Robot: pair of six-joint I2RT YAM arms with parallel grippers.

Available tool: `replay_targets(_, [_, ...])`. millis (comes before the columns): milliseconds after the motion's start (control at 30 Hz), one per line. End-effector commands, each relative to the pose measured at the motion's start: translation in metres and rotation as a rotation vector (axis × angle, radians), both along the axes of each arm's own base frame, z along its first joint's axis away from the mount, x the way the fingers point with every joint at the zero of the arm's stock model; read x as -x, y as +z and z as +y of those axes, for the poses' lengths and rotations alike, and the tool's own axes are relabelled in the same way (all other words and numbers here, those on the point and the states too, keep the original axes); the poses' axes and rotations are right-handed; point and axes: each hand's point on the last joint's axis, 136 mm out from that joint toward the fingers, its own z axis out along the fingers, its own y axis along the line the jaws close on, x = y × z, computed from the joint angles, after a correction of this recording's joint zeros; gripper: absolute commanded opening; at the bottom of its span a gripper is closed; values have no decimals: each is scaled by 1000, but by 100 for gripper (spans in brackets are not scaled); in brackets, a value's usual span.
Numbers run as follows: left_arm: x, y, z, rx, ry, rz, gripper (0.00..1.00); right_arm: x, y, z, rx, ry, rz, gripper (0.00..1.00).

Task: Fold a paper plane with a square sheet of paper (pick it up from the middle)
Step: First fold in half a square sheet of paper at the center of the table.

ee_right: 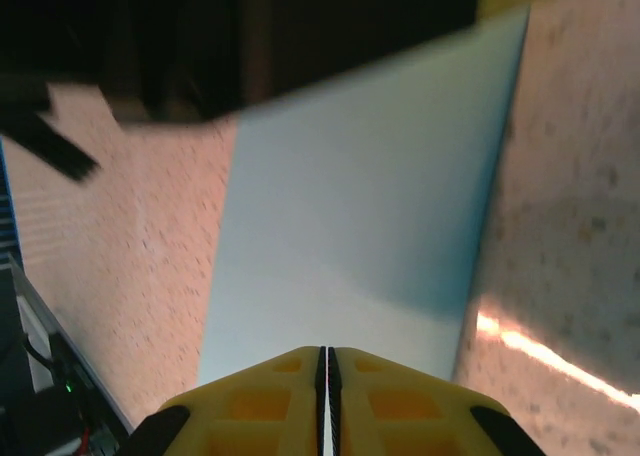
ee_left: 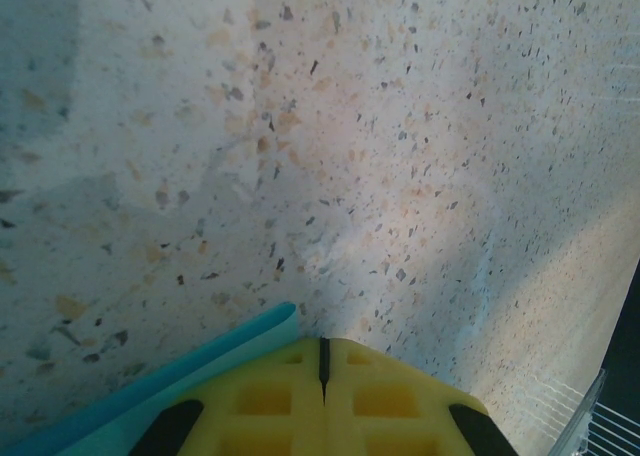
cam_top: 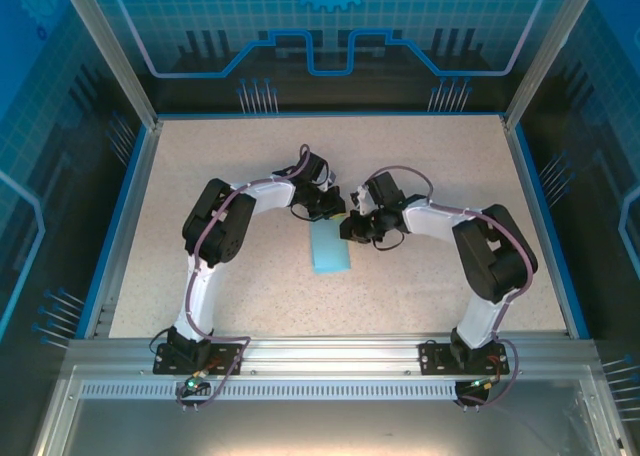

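Two pincers, both closed, meeting over the far end of the sheet.

Left gripper (ee_left: 323,348): the yellow fingers are pressed together, with only a thin dark seam between them. An edge of the sheet of paper (ee_left: 150,406) runs along its left finger, touching it. Whether any paper is nipped in the seam, cannot tell.

Right gripper (ee_right: 327,356): the fingers are likewise together, tips at an edge of the sheet. Whether it has hold of the sheet is unclear.

From the top view, the sheet lies flat about mid-table (cam_top: 200,176), folded to a narrow pale blue oblong. Its long axis runs from far edge to near edge, the near end leaning slightly right.
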Motion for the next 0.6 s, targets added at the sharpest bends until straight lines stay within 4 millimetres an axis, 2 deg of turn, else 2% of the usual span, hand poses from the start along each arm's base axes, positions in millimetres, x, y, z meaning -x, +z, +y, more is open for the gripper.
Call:
replay_targets(0, [15, -33, 5, -52, -28, 51, 6, -24, -11, -3, 6, -74, 13, 12])
replay_targets(133, [16, -34, 5, -49, -32, 52, 6, -38, -17, 1, 7, -92, 11, 12])
replay_targets(267, [17, -34, 5, -48, -34, 54, 6, -44, -29, 0, 17, -110, 23, 12])
replay_targets(567, [16, -34, 7, -52, -29, 54, 6, -32, -52, 1, 12, -93, 92, 12])
